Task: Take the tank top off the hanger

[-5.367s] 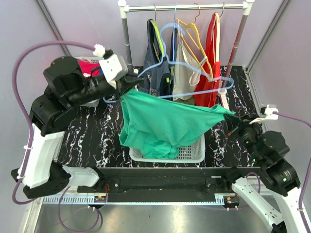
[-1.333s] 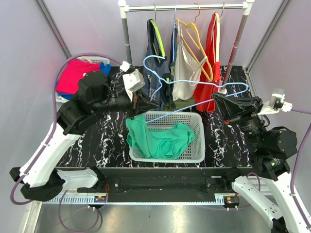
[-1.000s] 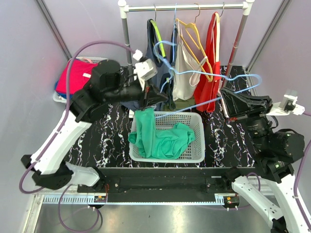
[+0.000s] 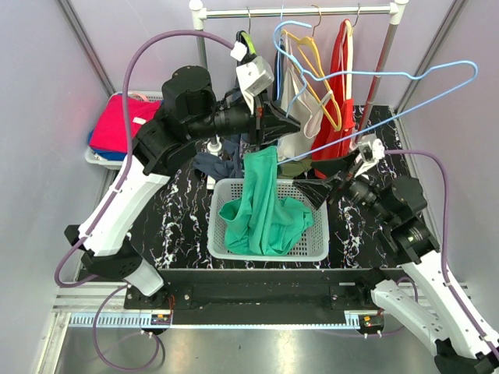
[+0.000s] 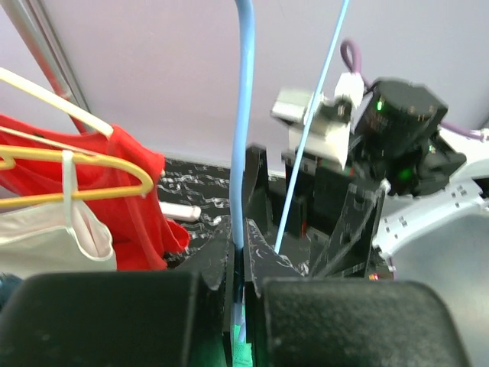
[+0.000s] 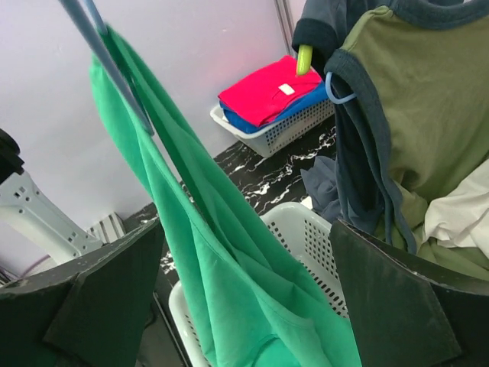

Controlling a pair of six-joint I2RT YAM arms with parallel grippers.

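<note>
The left gripper [image 4: 287, 125] is closed tight on the blue hanger [image 5: 243, 115], and it holds the hanger high above the bench [image 4: 156, 226], close to the clothes rail [image 4: 296, 11] where other garments hang. In the left wrist view the blue wire passes straight between the 2 fingers with no gap.

The green tank top [image 4: 261, 202] is not free yet. Its upper part hangs in a narrow band from the hanger, just under the left gripper. Its lower part lies crumpled inside the white basket [image 4: 316, 241]. In the right wrist view the cloth is draped over the blue wire at the top left. I cannot tell whether a strap or a fold catches there.

The right gripper [image 4: 316, 181] has its jaws spread wide and holds nothing. It sits at the right side of the basket and points toward the hanging green band, near it but not touching.

To me this looks like the last part of the job: most of the garment is already down, and only the caught part is left to take off.

The next move, I think, is for the right gripper to close on the green band below the wire and draw it down and off the hanger's end, while the left gripper keeps the hanger steady. The cloth is soft and may slide, so the grip should take enough material. The olive and dark garments hang just beside, so it should not catch them.
</note>
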